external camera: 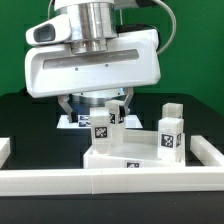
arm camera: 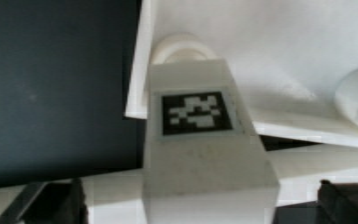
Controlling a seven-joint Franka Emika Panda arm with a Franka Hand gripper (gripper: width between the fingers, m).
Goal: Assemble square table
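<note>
In the exterior view, the slab is lying flat on the black counter, just behind the low white border wall that is running across the front. A leg is standing upright on the slab toward the exterior view's right, its tag facing the camera. The arm's white head is hanging over the slab, and the gripper is reaching down from it, with the fingers open around a second leg that is standing upright at the slab's front left corner. The marker board is peeking out behind the slab, partly hidden by the legs and fingers.

In the wrist view, the second leg is filling the middle, its tag facing the camera, and dark fingers are open on both sides of it. Its far end is sitting against the slab; whether it is seated in a corner hole cannot be told. The dark counter is showing beside the slab's edge.
</note>
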